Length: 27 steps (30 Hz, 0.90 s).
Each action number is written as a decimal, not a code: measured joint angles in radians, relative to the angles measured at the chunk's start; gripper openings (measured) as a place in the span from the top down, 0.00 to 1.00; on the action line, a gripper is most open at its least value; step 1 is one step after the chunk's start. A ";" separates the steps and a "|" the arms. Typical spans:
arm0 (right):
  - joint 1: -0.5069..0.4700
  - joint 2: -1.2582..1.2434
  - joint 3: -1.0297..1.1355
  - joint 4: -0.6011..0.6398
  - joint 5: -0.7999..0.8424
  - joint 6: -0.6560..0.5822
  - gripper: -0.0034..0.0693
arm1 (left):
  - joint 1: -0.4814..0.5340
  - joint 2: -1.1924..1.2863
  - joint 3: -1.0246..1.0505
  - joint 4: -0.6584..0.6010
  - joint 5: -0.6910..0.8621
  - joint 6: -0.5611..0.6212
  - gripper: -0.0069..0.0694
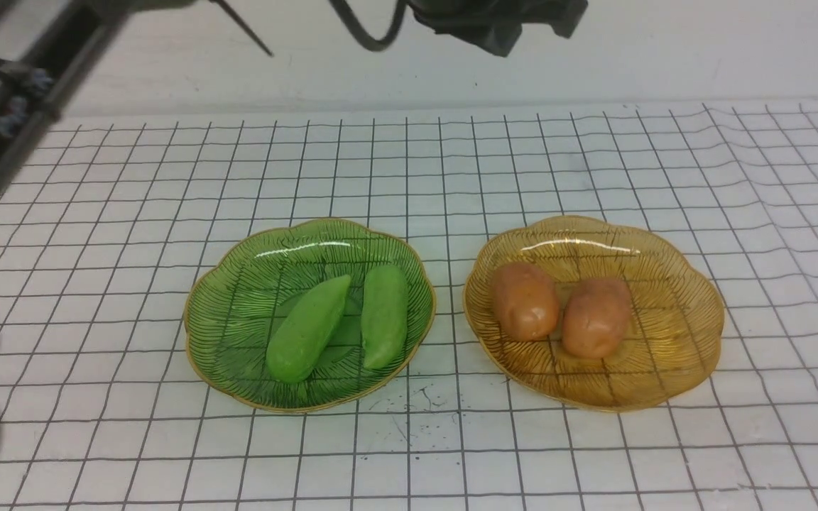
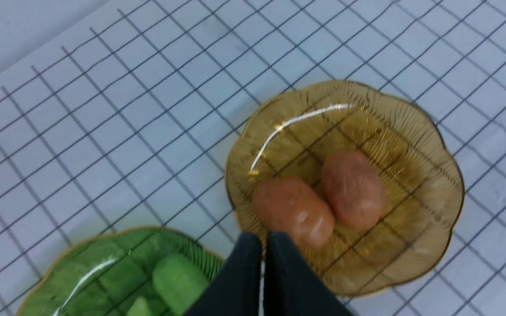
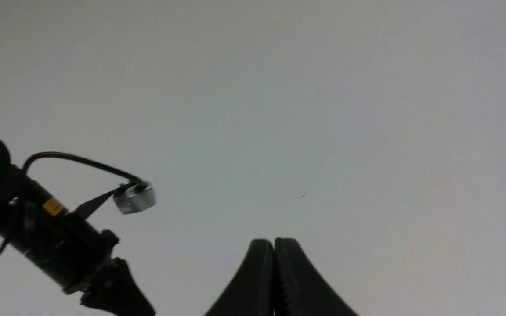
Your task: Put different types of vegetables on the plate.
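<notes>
Two plates sit side by side on the gridded mat (image 1: 593,156): the green plate (image 1: 231,319) holds the longer cucumber (image 1: 307,328) and shorter cucumber (image 1: 384,316), the amber plate (image 1: 672,319) the left potato (image 1: 524,301) and right potato (image 1: 596,316) (touching, it seems). High above the plates, the left gripper (image 2: 262,237) is clenched on nothing; the right gripper (image 3: 274,241), likewise pinched empty, faces a blank surface (image 3: 367,87).
</notes>
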 joint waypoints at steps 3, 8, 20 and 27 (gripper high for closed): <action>0.000 0.000 0.000 0.000 -0.015 0.003 0.97 | 0.000 -0.091 0.133 0.022 0.001 0.000 0.92; 0.000 0.000 0.000 0.000 -0.016 0.003 0.97 | 0.000 -0.229 0.365 0.034 0.001 0.000 0.92; 0.000 0.000 0.000 -0.001 -0.016 0.003 0.97 | 0.000 -0.661 0.948 0.035 -0.221 -0.060 0.92; 0.000 0.000 0.000 -0.001 -0.016 0.003 0.97 | 0.000 -1.023 1.226 0.034 -0.413 -0.118 0.92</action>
